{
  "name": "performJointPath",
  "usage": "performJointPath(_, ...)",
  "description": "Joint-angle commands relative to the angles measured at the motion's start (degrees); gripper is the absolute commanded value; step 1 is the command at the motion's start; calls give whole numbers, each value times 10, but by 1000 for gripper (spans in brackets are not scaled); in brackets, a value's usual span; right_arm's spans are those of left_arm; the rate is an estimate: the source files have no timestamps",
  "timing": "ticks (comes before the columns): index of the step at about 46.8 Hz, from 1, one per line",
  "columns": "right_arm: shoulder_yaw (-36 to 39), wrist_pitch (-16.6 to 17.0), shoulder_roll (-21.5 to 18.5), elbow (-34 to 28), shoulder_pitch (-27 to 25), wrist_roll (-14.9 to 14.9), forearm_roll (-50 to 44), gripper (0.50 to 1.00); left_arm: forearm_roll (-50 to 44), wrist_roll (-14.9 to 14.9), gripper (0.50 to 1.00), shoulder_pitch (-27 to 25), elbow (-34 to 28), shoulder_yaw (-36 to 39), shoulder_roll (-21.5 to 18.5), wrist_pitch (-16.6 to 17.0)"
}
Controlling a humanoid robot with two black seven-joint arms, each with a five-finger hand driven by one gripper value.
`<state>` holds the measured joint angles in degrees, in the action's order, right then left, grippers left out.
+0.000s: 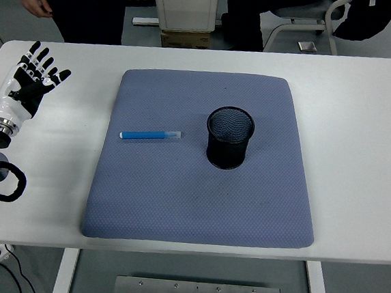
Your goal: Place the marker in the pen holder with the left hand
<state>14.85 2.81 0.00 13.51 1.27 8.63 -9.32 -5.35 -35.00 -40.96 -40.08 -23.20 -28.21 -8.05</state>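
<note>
Marker (150, 136) on mat (176, 206), left of pen holder (230, 137); left hand (31, 84) w/ empty fingers far left.

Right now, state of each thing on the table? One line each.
marker: lying flat on the mat, left of the pen holder, not grasped
pen holder: upright on the mat, looks empty
mat: flat on the table
left hand: fingers spread, holds nothing, over the table's left edge
right hand: not in view
</note>
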Motion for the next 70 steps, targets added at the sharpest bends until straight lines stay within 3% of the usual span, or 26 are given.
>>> performJointPath(1,0,0,0,0,1,0,0,1000,0,0,1000,0,0,0,1,0)
performJointPath(18,0,-1,0,-1,0,0,0,1000,0,0,1000,-2,0,-2,-3,-3)
performJointPath(28,0,0,0,0,1,0,0,1000,4,0,1000,-4,0,-34,-22,-79)
performJointPath(37,0,-1,0,-1,1,0,0,1000,3,0,1000,-3,0,-39,-14,-62)
performJointPath(53,0,0,0,0,0,0,0,1000,-3,0,1000,5,0,-44,-11,-64)
performJointPath(64,0,-1,0,-1,1,0,0,1000,1,0,1000,47,1,-94,-9,-63)
performJointPath(70,0,-1,0,0,0,0,0,1000,-1,0,1000,44,1,-96,10,-60)
